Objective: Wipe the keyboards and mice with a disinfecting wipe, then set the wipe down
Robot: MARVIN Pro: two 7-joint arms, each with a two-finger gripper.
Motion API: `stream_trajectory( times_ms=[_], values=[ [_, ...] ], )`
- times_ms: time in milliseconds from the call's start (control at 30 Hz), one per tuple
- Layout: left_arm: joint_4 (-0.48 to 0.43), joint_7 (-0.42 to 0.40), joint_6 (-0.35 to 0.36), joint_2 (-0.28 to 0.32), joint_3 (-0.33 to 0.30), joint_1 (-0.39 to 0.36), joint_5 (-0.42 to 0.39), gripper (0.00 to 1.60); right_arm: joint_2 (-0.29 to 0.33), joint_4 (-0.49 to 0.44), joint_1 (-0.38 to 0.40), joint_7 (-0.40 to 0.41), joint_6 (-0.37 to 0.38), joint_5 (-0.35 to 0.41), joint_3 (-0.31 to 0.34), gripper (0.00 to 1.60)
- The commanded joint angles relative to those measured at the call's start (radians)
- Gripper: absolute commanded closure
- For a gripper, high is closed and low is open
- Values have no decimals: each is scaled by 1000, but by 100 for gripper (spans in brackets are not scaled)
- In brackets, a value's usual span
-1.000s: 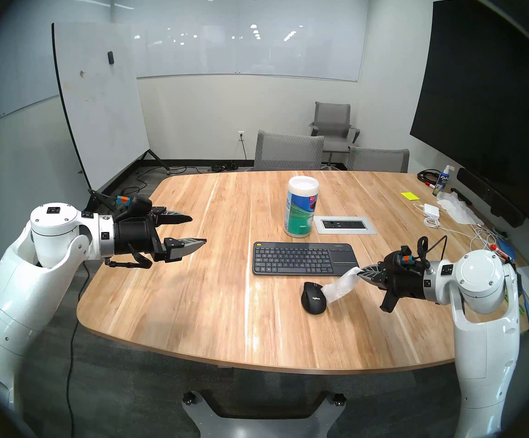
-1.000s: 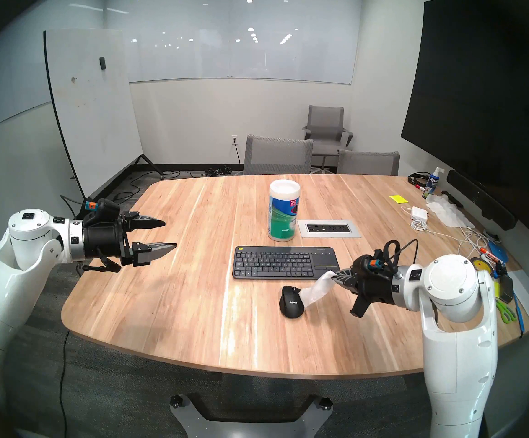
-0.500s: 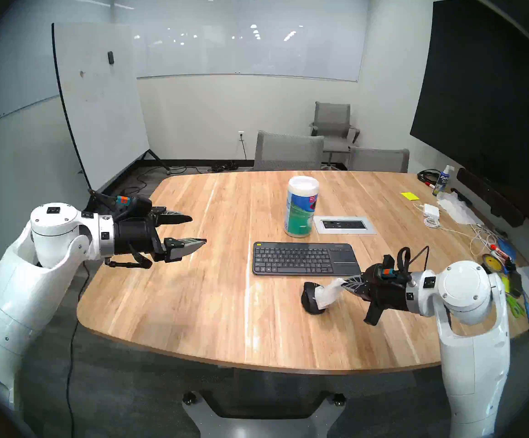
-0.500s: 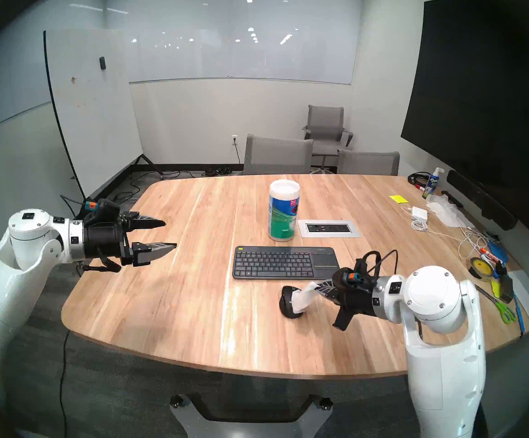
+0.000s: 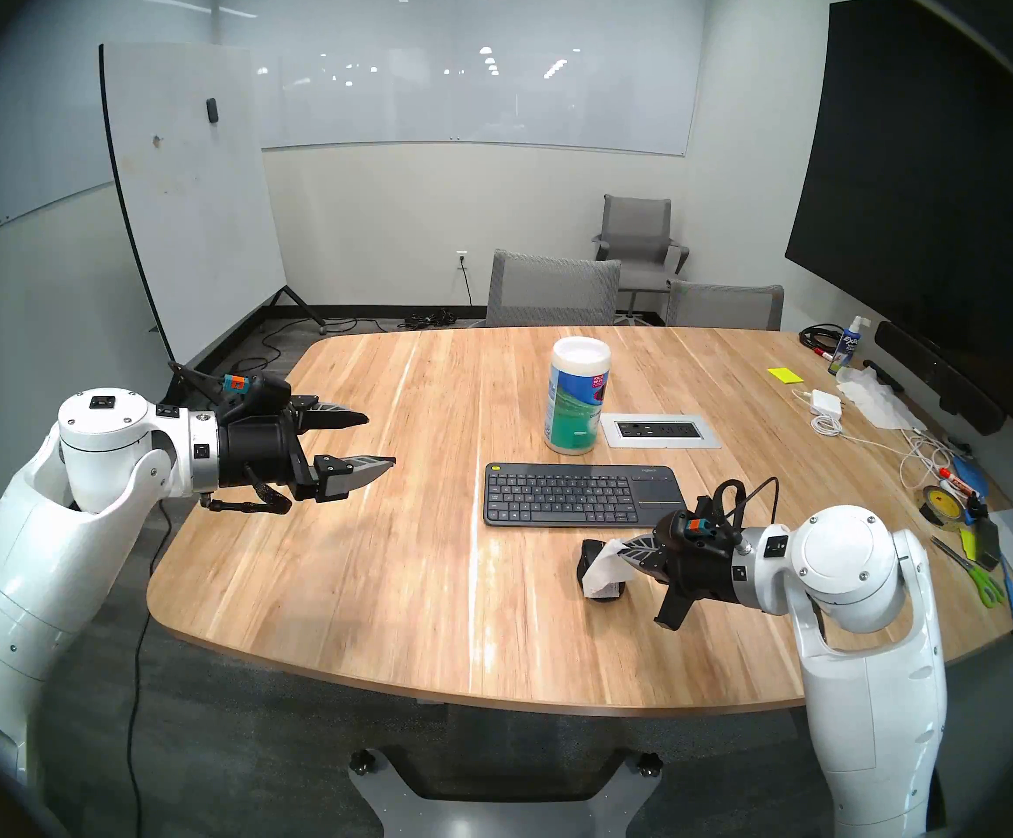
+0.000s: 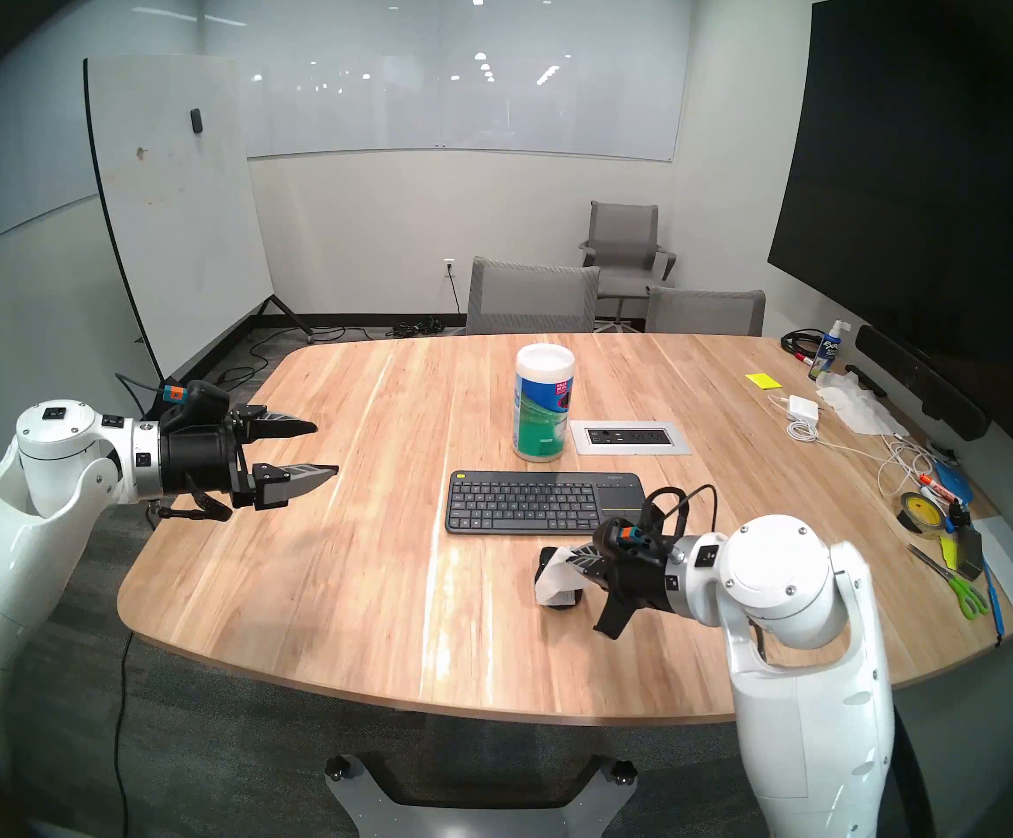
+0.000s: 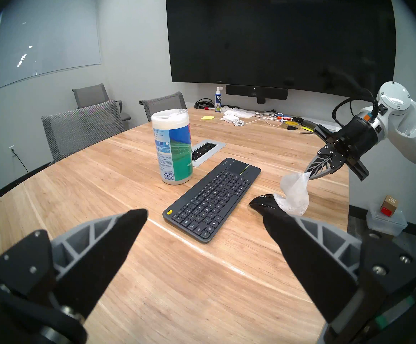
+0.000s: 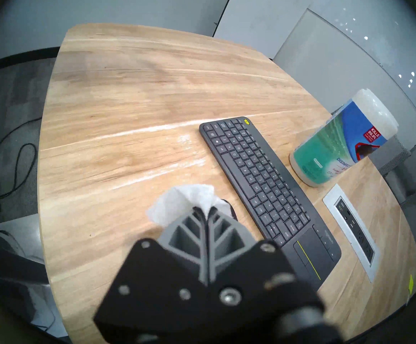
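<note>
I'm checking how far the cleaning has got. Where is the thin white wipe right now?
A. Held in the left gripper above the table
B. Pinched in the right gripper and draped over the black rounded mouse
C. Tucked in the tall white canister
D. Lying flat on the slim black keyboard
B: the thin white wipe hangs from the right gripper, whose jaws are shut on it, and drapes over the black rounded mouse.

On the canister [image 8: 343, 140] I read "KILLS 99.9%" in white on a red patch, and below it the start of "DISINFEC" before the label curves away. The keyboard [image 8: 264, 184] carries a faint "logitech" mark above its touchpad, also visible in my head view. The spray bottle [image 5: 849, 350] at the table's far right reads "EXPO"; its smaller print I cannot make out.
</note>
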Motion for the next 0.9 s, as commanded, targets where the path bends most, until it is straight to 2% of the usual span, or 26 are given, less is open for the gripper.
stream_trajectory(
  times_ms=[0,167,367,867],
  values=[
    [-8,0,-1,-1,-10,-5,-6,0,-43,52,71,-56,41,-44,-53,160],
    [-8,0,-1,-1,-10,-5,-6,0,-54,106,88,-90,43,-67,-67,160],
    [-8,0,-1,-1,-10,-5,-6,0,-58,157,115,-124,39,-80,-53,160],
    [-8,0,-1,-1,-10,-5,-6,0,-41,215,162,-135,12,-79,-9,160]
  ],
)
